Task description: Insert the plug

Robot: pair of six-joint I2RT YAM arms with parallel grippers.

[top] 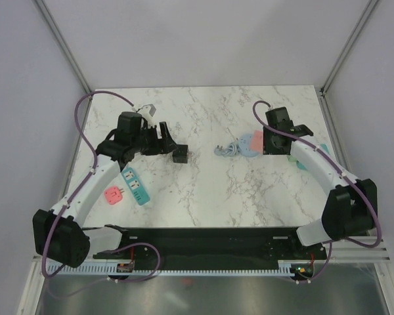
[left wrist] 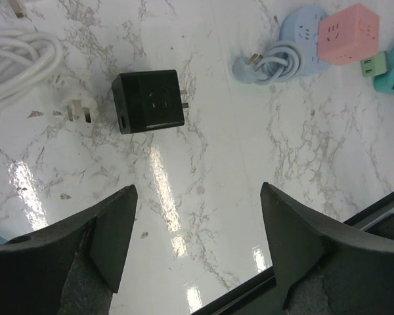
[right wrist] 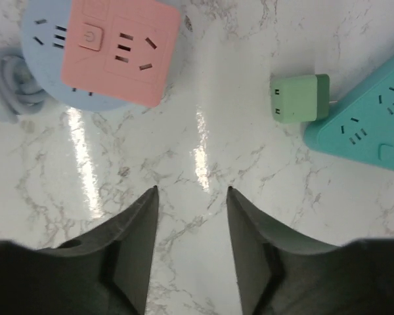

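Note:
A black cube adapter [left wrist: 149,101] lies on the marble with its prongs pointing right. Just left of it lies a white three-pin plug [left wrist: 79,113] on a coiled white cable [left wrist: 20,65]. My left gripper [left wrist: 198,187] hovers short of the cube [top: 180,155], open wide and holding nothing. In the right wrist view, a pink cube socket [right wrist: 121,49] rests on a round blue power strip [right wrist: 43,39]. A green plug adapter [right wrist: 300,98] lies against a teal strip [right wrist: 368,128]. My right gripper [right wrist: 192,189] is open above bare marble below these.
A teal power strip [top: 134,186] and a small pink socket [top: 113,194] lie by the left arm. The blue strip's cable [top: 226,149] is coiled mid-table. A white adapter [top: 146,110] sits behind the left wrist. White walls enclose the table.

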